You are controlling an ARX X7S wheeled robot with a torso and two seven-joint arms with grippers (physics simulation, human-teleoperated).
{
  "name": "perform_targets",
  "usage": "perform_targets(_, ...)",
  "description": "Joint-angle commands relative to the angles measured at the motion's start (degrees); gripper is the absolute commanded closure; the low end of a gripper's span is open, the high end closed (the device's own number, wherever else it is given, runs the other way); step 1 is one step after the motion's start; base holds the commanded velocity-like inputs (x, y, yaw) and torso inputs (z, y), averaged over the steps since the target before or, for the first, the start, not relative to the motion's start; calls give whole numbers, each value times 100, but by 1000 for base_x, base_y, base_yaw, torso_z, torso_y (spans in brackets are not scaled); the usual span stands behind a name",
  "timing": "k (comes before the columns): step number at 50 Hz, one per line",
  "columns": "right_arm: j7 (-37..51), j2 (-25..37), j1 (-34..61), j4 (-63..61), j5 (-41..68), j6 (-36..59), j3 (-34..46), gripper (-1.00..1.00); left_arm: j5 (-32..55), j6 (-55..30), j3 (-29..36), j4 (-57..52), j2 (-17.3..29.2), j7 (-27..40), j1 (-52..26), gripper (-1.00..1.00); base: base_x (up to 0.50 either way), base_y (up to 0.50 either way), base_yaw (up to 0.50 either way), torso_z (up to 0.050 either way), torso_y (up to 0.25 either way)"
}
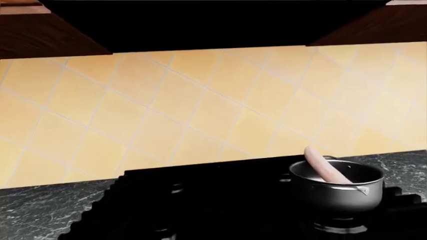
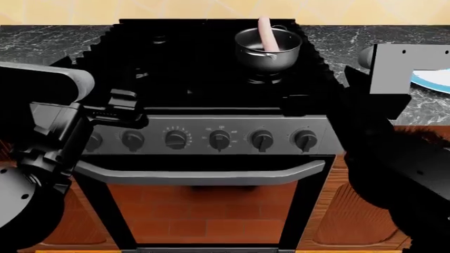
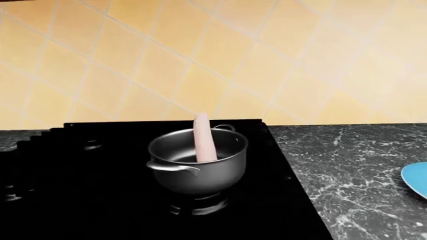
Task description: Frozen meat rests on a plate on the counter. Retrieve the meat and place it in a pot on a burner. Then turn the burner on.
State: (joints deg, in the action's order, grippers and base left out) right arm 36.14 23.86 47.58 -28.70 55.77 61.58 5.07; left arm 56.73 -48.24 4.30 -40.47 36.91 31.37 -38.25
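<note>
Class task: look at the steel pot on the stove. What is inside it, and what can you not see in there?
Inside the pot stands the frozen meat, leaning on the far wall, its top end above the rim. Its lower end and most of the pot's floor are hidden by the near wall.

We held the left arm (image 2: 49,137) low at our left and the right arm (image 2: 393,153) low at our right; neither pincer's fingertips were visible in the wrist views.

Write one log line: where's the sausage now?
meat: leaning in pot | pot: front-right burner | plate: bare | knobs: untouched
</note>
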Motion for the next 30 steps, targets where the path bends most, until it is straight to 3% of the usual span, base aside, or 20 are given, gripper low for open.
perform_targets(1, 228, -13, -347, -369, 55, -92, -121, -100, 38, 26, -48, -111, 58, 34, 68, -100, 0, 0, 0, -50, 0)
perform_targets(30, 162, 68, -1070, -568, -263, -635, -148, -100, -66, 163, -34, -218, 54, 119, 276, -100, 0, 0, 0, -50, 0)
